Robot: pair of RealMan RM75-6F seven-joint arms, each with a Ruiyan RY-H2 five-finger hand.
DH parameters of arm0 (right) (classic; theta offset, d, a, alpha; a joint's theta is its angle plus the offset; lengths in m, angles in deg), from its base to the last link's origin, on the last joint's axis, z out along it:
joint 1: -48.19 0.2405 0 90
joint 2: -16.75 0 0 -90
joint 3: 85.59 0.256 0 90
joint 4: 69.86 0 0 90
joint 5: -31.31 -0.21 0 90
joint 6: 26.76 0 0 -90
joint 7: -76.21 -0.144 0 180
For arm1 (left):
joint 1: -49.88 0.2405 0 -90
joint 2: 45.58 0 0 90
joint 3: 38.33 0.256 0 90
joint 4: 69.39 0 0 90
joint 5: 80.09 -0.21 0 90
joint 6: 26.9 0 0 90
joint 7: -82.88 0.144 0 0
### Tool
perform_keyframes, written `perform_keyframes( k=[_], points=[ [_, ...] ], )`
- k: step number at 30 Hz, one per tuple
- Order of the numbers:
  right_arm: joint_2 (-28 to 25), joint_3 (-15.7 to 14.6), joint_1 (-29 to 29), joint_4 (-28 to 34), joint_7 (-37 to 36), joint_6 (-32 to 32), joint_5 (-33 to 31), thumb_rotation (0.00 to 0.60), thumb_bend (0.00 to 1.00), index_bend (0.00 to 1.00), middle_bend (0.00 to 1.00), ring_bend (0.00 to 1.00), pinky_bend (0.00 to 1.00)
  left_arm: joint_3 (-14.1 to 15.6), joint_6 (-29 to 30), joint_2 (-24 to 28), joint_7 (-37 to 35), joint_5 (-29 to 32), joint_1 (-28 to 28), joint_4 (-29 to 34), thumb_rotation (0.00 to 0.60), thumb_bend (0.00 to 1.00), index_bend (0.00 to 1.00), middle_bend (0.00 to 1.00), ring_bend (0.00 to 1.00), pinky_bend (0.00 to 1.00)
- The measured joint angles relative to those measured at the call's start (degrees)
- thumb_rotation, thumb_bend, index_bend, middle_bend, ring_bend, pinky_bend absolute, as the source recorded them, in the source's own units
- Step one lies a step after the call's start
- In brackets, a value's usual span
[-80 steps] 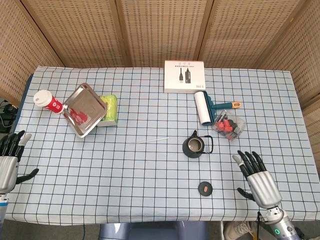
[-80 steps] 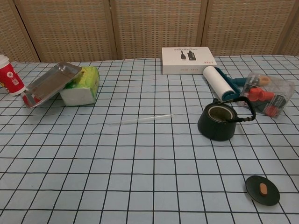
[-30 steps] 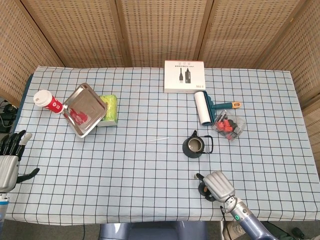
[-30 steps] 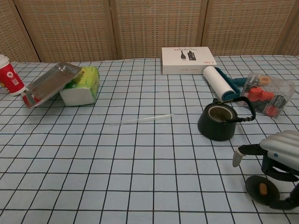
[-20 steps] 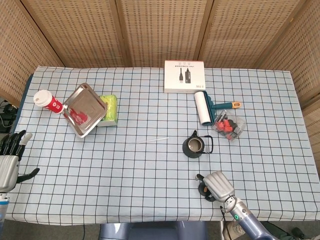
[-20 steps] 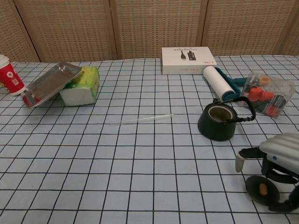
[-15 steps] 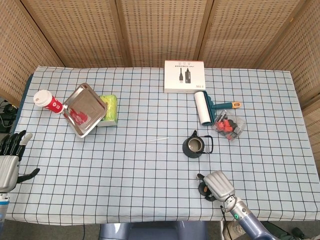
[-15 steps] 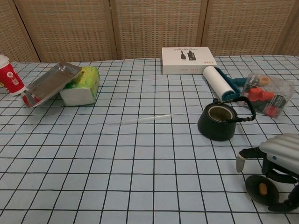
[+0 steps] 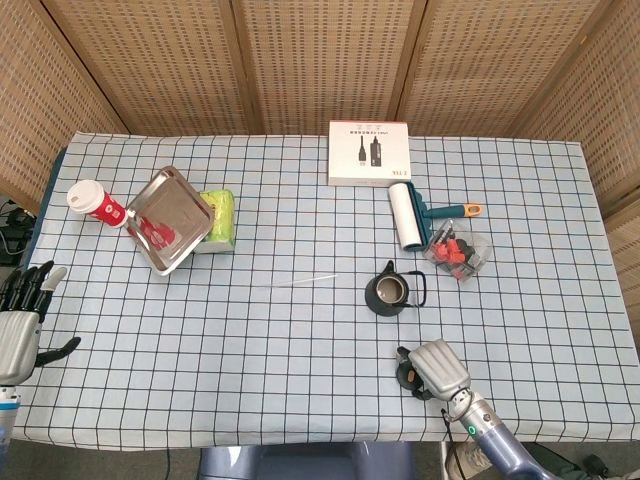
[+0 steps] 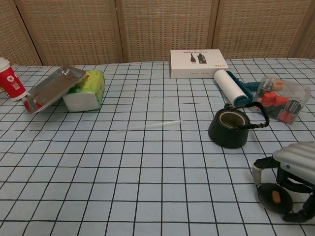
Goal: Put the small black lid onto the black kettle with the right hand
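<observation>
At the near right edge of the checked tablecloth (image 9: 300, 340), the right hand (image 9: 440, 368) is curled palm-down over the small round black lid with an orange knob (image 10: 274, 197), fingers closed round its rim. Chest view shows the lid tilted slightly, index finger on its left side and thumb at the near right; I can't tell if it's off the cloth. Head view only shows a sliver of the lid (image 9: 405, 376) poking out left of the knuckles. The left hand (image 9: 20, 325) sits at the near left table edge, fingers spread and pointing up, holding nothing; head view only, chest view doesn't reach it. Further back and slightly left of the lid, well apart, the squat black kettle with a wire handle (image 10: 230, 128) stands upright, mouth uncovered. A thin clear straw (image 10: 149, 126) lies left of it. Beyond: white lint roller with a teal handle (image 10: 231, 87), clear plastic bag of red and orange bits (image 10: 284, 100), steel tray (image 10: 53, 88) leaning on a green tissue pack (image 10: 86, 91), red paper cup (image 10: 10, 78), flat white box (image 10: 198, 63) at the far side.
</observation>
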Motion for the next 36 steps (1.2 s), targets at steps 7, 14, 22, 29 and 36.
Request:
perform_keyframes(
  k=[7, 14, 22, 29, 36],
  points=[
    [0.3, -0.2, 0.1, -0.4, 0.2, 0.1, -0.3, 0.6, 0.36, 0.51, 0.99, 0.97, 0.71, 0.1, -0.1, -0.1, 0.2, -0.1, 0.0, 0.0, 0.6, 0.04, 0.0, 0.0, 0.0, 0.0],
    [0.3, -0.2, 0.1, -0.2, 0.8, 0.8, -0.1, 0.6, 0.36, 0.54, 0.99, 0.97, 0.71, 0.2, -0.2, -0.2, 0.4, -0.2, -0.1, 0.0, 0.6, 0.04, 0.0, 0.0, 0.0, 0.0],
    [-0.7, 0.3, 0.1, 1.6, 2.0, 2.8, 0.7, 0.6, 0.36, 0.56, 0.99, 0.97, 0.71, 0.2, 0.0, -0.2, 0.3, -0.3, -0.1, 0.0, 0.6, 0.04, 0.0, 0.0, 0.0, 0.0],
    [-2.7, 1.2, -0.1, 4.3, 3.5, 5.2, 1.4, 0.6, 0.36, 0.57, 0.99, 0.97, 0.71, 0.1, 0.1, -0.1, 0.2, -0.2, 0.0, 0.0, 0.6, 0.04, 0.0, 0.0, 0.0, 0.0],
    [-6.3, 4.0, 0.1, 9.2, 5.4, 7.9, 1.3, 0.6, 0.36, 0.57, 0.99, 0.97, 0.71, 0.0, 0.0, 0.0, 0.1, 0.0, 0.0, 0.0, 0.6, 0.04, 0.0, 0.0, 0.0, 0.0]
  ],
)
